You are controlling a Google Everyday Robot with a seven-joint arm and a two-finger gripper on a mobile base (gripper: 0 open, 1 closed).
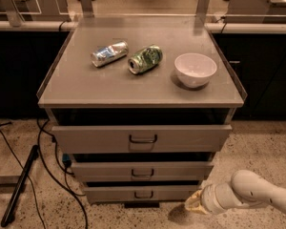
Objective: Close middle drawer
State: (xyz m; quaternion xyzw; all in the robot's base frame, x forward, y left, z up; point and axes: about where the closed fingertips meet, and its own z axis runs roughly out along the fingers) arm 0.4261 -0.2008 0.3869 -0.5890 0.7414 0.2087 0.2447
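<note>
The middle drawer lies up and left of the tool, which hangs low beside it. Open or closed, I cannot tell.

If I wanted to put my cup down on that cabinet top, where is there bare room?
The front strip of the cabinet top, ahead of the silver can, green can and white bowl, is bare; so is the back strip behind them. The middle row is crowded. The gripper is down by the floor, beside the lowest drawer front.
</note>
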